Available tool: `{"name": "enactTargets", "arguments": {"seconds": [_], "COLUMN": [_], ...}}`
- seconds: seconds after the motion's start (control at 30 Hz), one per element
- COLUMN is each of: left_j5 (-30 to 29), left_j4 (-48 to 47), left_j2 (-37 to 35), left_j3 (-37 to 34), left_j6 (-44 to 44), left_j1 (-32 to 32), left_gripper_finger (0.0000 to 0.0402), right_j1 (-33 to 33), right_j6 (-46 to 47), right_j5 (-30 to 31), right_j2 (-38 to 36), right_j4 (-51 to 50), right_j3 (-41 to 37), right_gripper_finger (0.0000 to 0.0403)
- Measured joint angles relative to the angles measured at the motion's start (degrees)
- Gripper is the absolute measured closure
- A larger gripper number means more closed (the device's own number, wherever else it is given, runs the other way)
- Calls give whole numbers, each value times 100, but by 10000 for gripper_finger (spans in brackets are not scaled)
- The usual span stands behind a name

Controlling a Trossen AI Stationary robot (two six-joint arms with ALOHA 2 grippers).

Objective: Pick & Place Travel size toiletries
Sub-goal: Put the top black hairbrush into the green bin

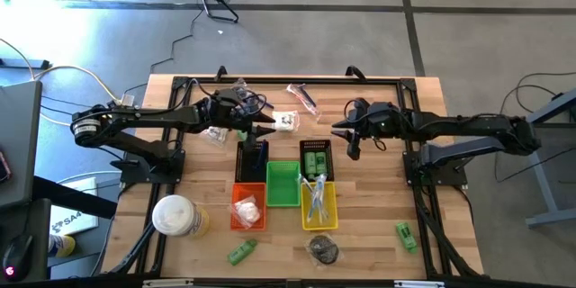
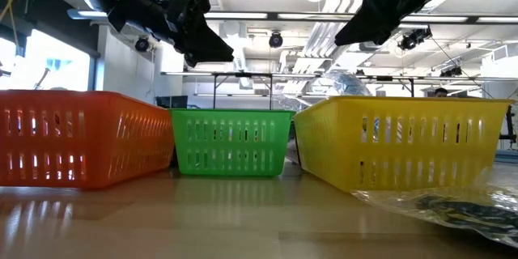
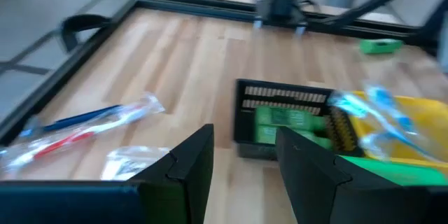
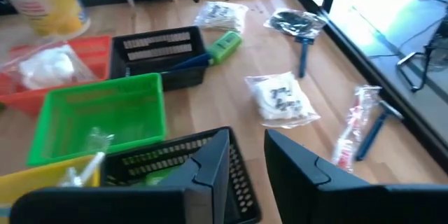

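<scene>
- You are looking at a sort already under way; in the high view, at centre, the small rectangular baskets are sitting in a cluster: the orange slatted plastic basket [image 1: 247,207] with a clear-wrapped white piece inside, the green slatted plastic basket [image 1: 282,183] nearly bare, the yellow slatted plastic basket [image 1: 319,203] with slim wrapped sticks, and the black slatted basket [image 1: 316,158] with small green packets.
- Your left gripper [image 1: 266,129] is hovering at upper centre just left of the clear-wrapped white packet [image 1: 285,121]; its fingers [image 3: 190,162] are standing partly apart with nothing between them; I judge this a reach, not a carry.
- Your right gripper [image 1: 345,131] is hanging at right of centre beside the black basket; its fingers [image 4: 208,164] are narrowly parted and empty.
- Loose toiletries are still waiting: the red-and-blue wrapped razor [image 1: 303,97] at top centre, a green tube [image 1: 241,251] at lower centre, a green bottle [image 1: 406,235] at lower right, a dark wrapped bundle [image 1: 324,248] below the yellow basket.
- The next move likely calls for lowering the left gripper squarely onto the white packet; crinkly wrap may slip, so close low on it.
</scene>
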Motion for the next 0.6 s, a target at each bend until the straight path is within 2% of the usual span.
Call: {"name": "enactTargets", "arguments": {"seconds": [0.17, 0.4, 0.53, 0.6], "left_j5": [-897, -2511, -3194, -3295], "left_j4": [5, 80, 47, -6], "left_j2": [0, 0, 62, 116], "left_j3": [0, 0, 2, 1], "left_j6": [3, -24, -104, -213], "left_j1": [2, 4, 31, 128], "left_gripper_finger": [250, 250, 250, 250], "right_j1": [-258, -640, -861, -949], "right_j6": [-241, -555, -569, -568], "right_j5": [-2, -2, -2, -4], "right_j2": [0, 2, 2, 2], "right_j4": [15, 20, 22, 20], "right_j3": [0, 0, 0, 0], "right_gripper_finger": [319, 319, 319, 319]}}
